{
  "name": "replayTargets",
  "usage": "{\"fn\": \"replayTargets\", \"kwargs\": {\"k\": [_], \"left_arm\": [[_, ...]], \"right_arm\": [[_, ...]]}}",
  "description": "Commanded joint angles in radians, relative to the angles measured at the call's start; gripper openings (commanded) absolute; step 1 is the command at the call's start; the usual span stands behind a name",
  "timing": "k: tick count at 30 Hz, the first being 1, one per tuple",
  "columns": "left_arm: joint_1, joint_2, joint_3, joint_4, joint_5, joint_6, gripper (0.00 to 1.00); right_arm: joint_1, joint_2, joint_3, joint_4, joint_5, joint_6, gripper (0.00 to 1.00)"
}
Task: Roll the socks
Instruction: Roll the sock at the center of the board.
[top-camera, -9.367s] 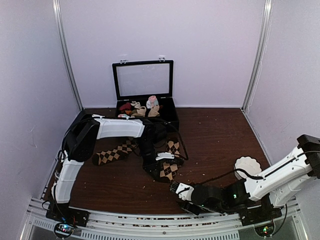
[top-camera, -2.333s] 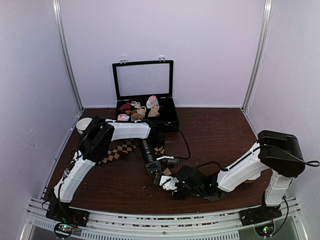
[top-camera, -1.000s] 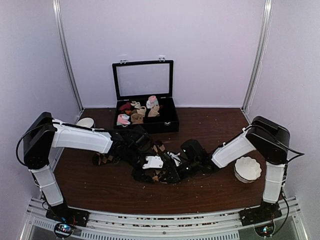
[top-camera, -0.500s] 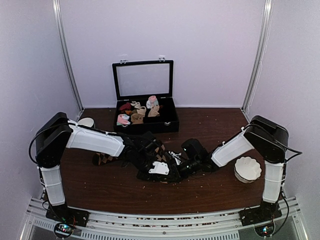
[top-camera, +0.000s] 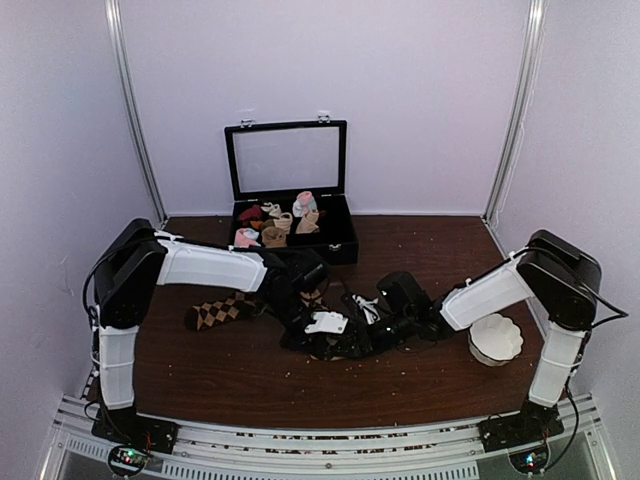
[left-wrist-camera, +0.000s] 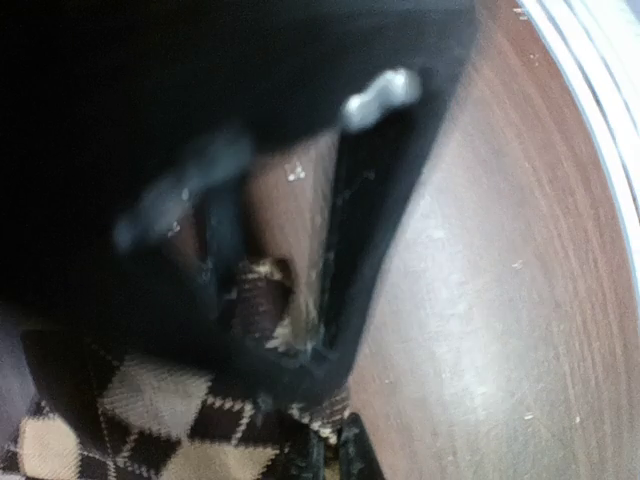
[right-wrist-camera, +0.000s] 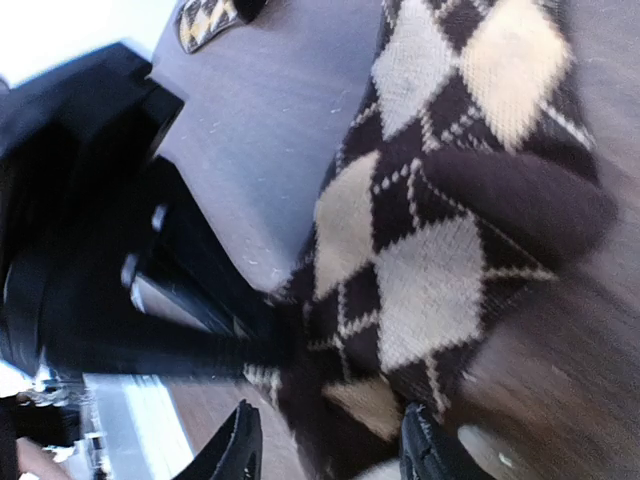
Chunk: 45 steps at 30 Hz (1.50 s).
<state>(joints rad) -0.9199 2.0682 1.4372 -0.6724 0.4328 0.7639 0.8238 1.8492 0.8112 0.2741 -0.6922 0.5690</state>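
While left claw (left-wrist-camera: 275, 310) is clenched on the socks (right-wrist-camera: 430, 270), likely to keep the bundle from unwinding, right claw (right-wrist-camera: 335, 445) hangs parted over them, released; socks lie mid desk (top-camera: 240, 385), tail toward left edge.

Argyle socks (right-wrist-camera: 430, 250) at parted right end effector (right-wrist-camera: 335, 440)

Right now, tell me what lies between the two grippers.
The bunched argyle socks: the left gripper pinches them, the open right gripper straddles them. The right wrist view shows it.
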Motion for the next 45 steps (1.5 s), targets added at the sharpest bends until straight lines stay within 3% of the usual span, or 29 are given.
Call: {"fn": "replayTargets", "kwargs": {"k": [1,11,17,22,30,42,45], "left_arm": [[0.093,0.099,0.065,-0.187,0.090,-0.102,0.00],[0.115,0.164,0.127,-0.256,0.157,-0.127,0.00],[0.138,0.232,0.219,-0.357,0.264,-0.150,0.00],[0.159,0.333,0.328,-0.533,0.387,-0.114,0.00],[0.161,0.356,0.324,-0.579,0.400,-0.070,0.02],[0.159,0.355,0.324,-0.587,0.371,-0.036,0.05],[0.161,0.353,0.324,-0.588,0.364,-0.030,0.08]], "right_arm": [[0.009,-0.094,-0.092,-0.134,0.183,-0.080,0.49],[0.037,-0.338,-0.332,0.074,0.367,-0.217,0.49],[0.249,-0.442,-0.391,0.150,0.606,-0.562,0.51],[0.336,-0.370,-0.275,0.084,0.675,-0.731,0.50],[0.379,-0.197,-0.073,0.013,0.620,-0.973,0.48],[0.367,-0.019,0.030,-0.017,0.594,-1.061,0.42],[0.364,0.010,0.047,-0.029,0.590,-1.061,0.36]]}}
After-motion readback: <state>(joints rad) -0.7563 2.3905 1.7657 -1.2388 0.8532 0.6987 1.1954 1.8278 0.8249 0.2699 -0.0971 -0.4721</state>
